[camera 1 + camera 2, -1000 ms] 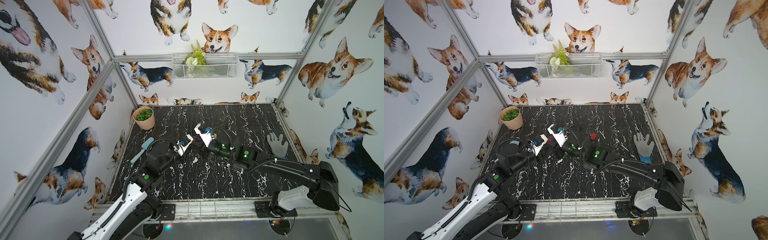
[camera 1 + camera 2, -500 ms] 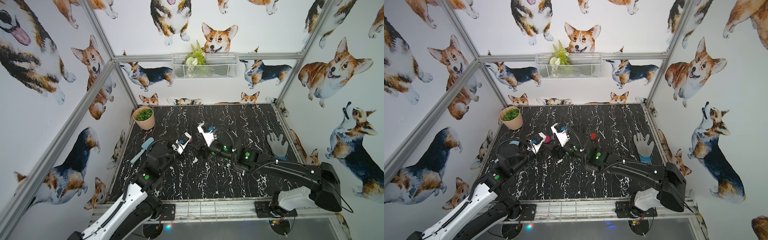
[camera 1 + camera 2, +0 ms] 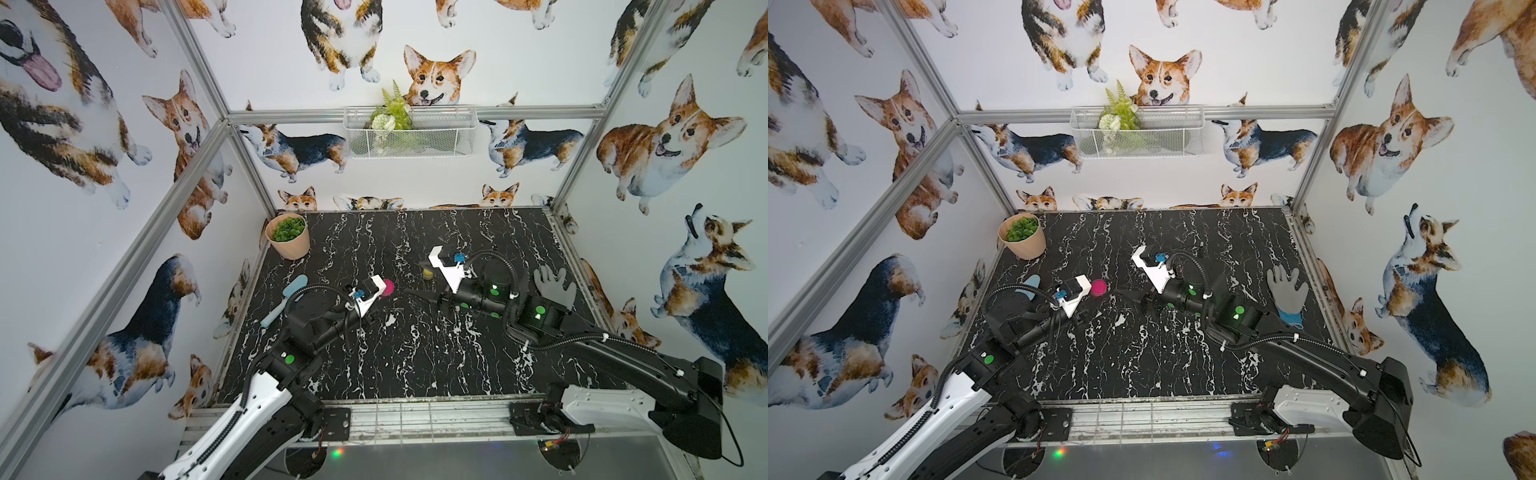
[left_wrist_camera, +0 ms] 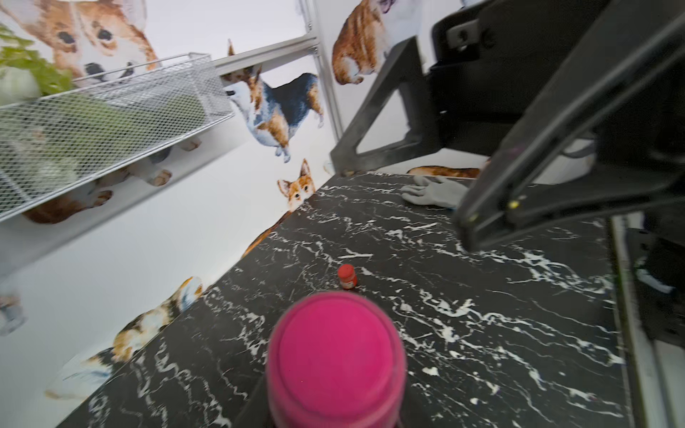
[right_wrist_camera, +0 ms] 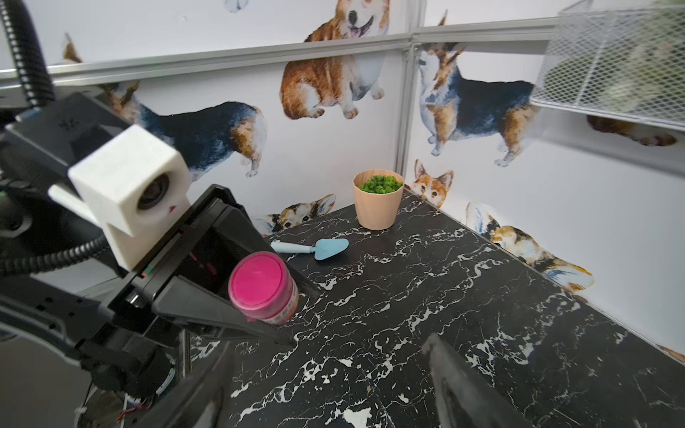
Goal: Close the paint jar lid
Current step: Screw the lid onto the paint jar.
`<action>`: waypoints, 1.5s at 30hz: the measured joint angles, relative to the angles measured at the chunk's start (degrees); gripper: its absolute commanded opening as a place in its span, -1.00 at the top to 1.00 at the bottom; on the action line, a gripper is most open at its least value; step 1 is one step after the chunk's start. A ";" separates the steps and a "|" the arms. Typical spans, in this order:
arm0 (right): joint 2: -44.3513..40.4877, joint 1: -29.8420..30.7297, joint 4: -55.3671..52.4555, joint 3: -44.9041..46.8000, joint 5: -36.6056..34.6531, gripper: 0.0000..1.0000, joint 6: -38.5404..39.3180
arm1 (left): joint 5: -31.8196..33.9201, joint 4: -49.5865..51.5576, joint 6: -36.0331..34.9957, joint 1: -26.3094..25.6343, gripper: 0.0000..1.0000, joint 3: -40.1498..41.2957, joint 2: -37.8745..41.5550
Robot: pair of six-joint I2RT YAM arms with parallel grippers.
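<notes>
Closest to the front edge of the table [image 3: 415, 353], the two arms reached inward and met about mid-table. The left gripper [image 5: 296, 318] was clamped on the body of the pink paint jar [image 5: 263, 287], holding it tilted so that the lid [image 4: 335, 352] faced the other arm. I took this for a bracing hold, meant to stop the jar spinning while the lid was turned. The lid sat on the jar's mouth and looked square to it. The right gripper [image 5: 330, 344] stood just across from it, jaws spread wide with nothing between them and clear of the lid. That stance would fit either lining up to grip the lid or being done with it.

Beyond them a small red jar [image 4: 347, 276] and a yellow jar [image 3: 427, 273] stood apart. A blue trowel [image 5: 318, 249] and a grey glove [image 3: 1287, 291] lay off to the sides, out of the arms' way. A plant pot [image 5: 378, 207] filled the far corner, and a wire basket [image 3: 409, 141] hung on the back wall.

Whether the lid was tight could not be told, since its skirt covered the threads. The left fingers hid the jar's base, but it hung well above the table. In both top views little more than the lid showed. The right fingers were blurred and cut off in their own wrist view. The yellow jar was half hidden behind the right wrist camera.
</notes>
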State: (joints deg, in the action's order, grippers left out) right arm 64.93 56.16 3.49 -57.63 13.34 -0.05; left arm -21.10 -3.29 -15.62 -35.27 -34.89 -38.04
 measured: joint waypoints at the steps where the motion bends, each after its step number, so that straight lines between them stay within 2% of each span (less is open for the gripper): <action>1: 0.50 -0.44 -0.39 -0.96 2.64 -0.62 1.33 | -2.34 -0.22 0.63 0.00 0.57 0.00 -0.04; 7: 3.85 -1.18 -1.60 -4.72 15.08 -0.48 6.60 | -13.42 -2.40 4.44 0.00 0.58 -0.04 -1.97; 14: 5.25 -1.18 -1.62 -5.46 21.20 -0.27 8.07 | -17.18 -2.56 5.75 0.00 0.57 -0.13 -2.56; 16: 5.29 -1.18 -1.62 -5.42 21.77 -0.15 8.22 | -17.33 -2.58 5.75 0.00 0.57 -0.13 -2.56; 28: 6.75 -1.18 -1.62 -5.44 23.08 0.03 8.79 | -17.11 -2.58 5.75 0.00 0.57 -0.13 -2.45; 34: 7.06 -1.18 -1.64 -5.44 22.95 0.29 8.74 | -16.13 -2.58 5.75 0.00 0.57 -0.13 -2.43; 45: 7.52 -0.17 -1.07 -5.44 19.02 0.36 8.13 | -12.79 -1.40 5.27 0.00 0.56 0.00 -1.07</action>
State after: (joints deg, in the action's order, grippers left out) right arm 72.44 55.99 2.42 -63.07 32.36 8.08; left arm -33.89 -4.69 -10.35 -35.27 -34.89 -39.11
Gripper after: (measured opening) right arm 0.348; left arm 0.317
